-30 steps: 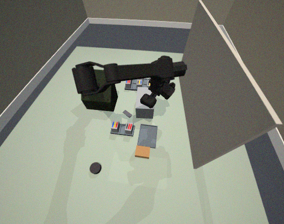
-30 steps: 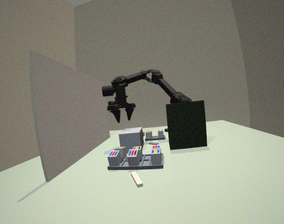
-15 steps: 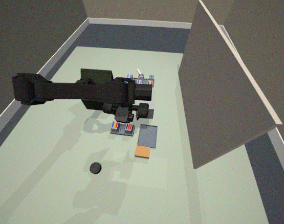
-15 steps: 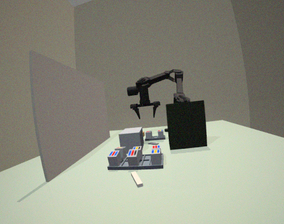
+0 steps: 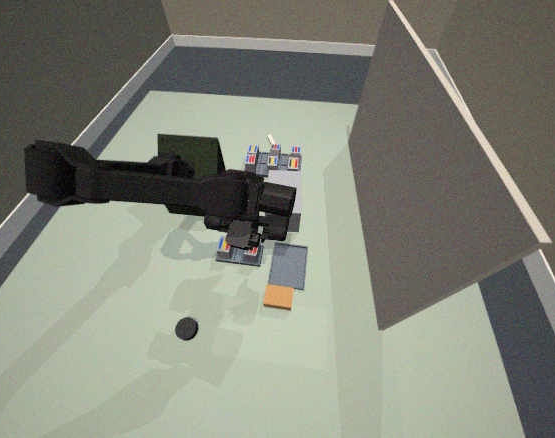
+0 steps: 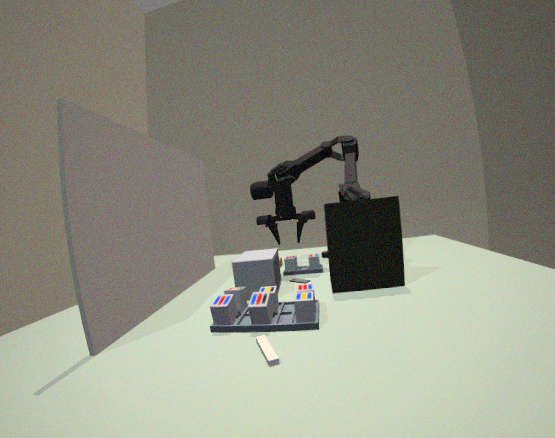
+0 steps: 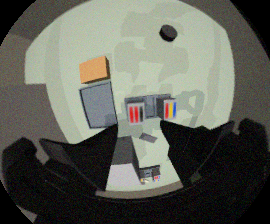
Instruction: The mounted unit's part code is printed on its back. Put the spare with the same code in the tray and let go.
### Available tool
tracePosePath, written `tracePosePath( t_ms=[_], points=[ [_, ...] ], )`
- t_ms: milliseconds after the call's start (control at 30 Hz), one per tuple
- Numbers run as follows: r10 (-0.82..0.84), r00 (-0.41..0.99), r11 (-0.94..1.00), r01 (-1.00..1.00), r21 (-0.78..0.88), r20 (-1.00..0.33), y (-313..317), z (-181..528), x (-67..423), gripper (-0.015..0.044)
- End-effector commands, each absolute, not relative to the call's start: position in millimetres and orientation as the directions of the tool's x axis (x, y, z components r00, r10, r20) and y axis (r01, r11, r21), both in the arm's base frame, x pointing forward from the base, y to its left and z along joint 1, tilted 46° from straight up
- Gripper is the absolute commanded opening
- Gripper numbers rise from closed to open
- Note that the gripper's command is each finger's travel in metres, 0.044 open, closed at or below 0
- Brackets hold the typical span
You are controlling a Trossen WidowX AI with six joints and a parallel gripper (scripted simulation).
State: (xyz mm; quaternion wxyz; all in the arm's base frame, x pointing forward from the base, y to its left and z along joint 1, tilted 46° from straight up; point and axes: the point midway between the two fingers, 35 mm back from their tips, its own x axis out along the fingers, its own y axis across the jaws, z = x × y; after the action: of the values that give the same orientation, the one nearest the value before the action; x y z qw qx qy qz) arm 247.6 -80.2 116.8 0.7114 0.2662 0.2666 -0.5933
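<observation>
While the spares (image 5: 239,252) sat untouched on their holder beside the tray (image 5: 288,266), nothing had been picked; the gripper (image 6: 286,232) hung above them, half open and holding nothing; choosing, grasping and placing all remained.

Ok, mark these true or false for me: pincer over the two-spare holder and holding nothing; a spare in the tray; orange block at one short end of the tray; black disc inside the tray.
1. The pincer hangs above the two-spare holder, open, holding nothing. True.
2. A spare lies in the tray. False: no spare shows in the grey tray.
3. The orange block lies at one short end of the tray. True.
4. The black disc sits inside the tray. False: it lies on the table, well apart from the tray.
</observation>
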Motion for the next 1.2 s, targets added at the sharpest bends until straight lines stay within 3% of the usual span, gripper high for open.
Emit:
tracePosePath(
  t_ms=[0,1167],
  points=[
    [-0.701,0.156,0.157,0.986,0.063,-0.696,-81,116,248,0.03],
    [-0.699,0.156,0.156,0.986,0.063,-0.698,-119,76,259,0.03]
  ],
)
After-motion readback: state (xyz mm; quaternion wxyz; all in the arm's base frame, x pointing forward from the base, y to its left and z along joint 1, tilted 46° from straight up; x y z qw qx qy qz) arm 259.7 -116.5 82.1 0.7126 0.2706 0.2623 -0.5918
